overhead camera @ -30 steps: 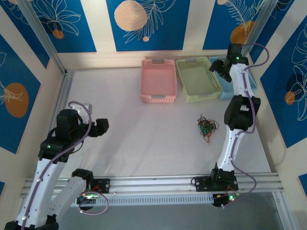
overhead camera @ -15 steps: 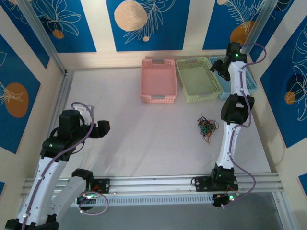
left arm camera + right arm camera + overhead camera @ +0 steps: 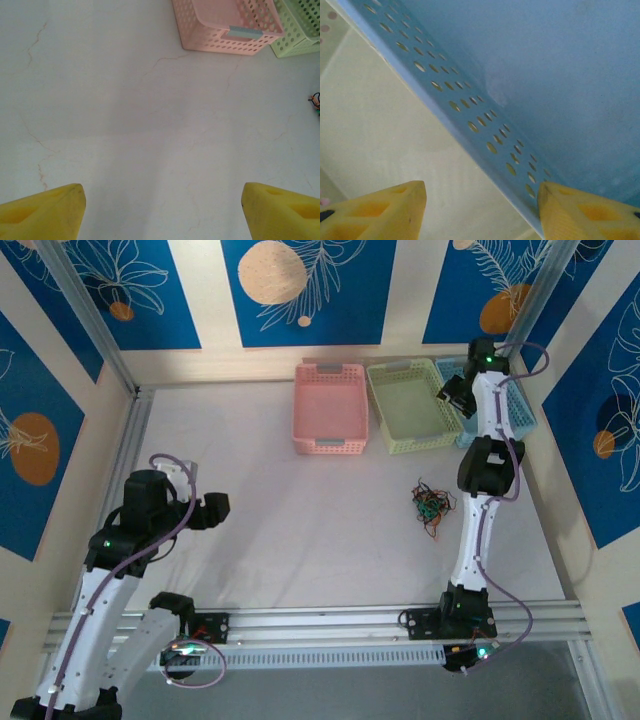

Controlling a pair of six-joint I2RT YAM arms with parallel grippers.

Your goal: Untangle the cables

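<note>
One tangle of thin black, green and red cables (image 3: 430, 505) lay on the right side of the bare white table (image 3: 290, 530). Three perforated plastic baskets (image 3: 402, 367) lined the far edge. The left gripper (image 3: 163, 192) and right gripper (image 3: 481, 186) were both spread, empty.

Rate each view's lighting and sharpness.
Top external: even soft light, sharp, the cables small but distinct. Left wrist: table evenly lit, a faint darker band down its middle. Right wrist: very close to the blue basket, its wall soft, the holes blurred; no glare.
</note>
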